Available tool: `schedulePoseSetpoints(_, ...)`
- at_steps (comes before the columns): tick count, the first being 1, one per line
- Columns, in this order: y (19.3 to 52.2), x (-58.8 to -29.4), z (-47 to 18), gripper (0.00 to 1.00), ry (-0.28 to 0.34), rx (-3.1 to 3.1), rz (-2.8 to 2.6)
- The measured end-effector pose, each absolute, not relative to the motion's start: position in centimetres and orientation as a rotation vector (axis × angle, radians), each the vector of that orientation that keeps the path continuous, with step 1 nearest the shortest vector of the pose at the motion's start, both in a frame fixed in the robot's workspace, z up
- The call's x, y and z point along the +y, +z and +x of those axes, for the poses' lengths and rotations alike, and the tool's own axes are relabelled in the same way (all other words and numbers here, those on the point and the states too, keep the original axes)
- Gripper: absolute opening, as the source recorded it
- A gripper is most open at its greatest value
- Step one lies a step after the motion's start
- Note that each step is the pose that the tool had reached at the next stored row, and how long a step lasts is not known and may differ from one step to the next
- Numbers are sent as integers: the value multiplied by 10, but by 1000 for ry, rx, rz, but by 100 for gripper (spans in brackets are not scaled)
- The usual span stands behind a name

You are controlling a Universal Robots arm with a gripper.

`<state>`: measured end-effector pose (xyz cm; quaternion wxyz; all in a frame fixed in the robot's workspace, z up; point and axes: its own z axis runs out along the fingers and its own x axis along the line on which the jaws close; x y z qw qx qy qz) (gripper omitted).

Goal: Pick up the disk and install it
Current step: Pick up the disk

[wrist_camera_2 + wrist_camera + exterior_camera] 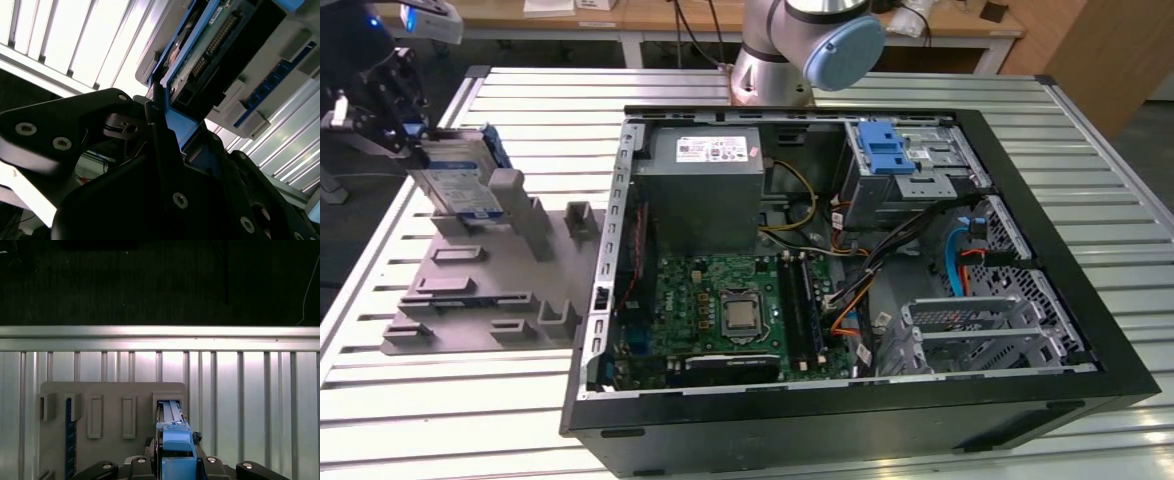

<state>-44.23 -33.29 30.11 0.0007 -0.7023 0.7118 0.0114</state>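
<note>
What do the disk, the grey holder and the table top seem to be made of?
The disk: likely a silver-grey metal body with a paper-like label, edged in smooth, evenly coloured blue plastic. The grey holder: probably matte plastic, uniform and dull. The table top: ribbed metal, probably aluminium, with a bright sheen.

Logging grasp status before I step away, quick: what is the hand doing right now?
Hand: closed on the disk, which stands upright at the grey holder.
</note>
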Motion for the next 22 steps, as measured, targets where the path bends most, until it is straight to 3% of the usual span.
schedulePoseSetpoints(22, 317, -333, -442, 36, 36, 2235, -2205)
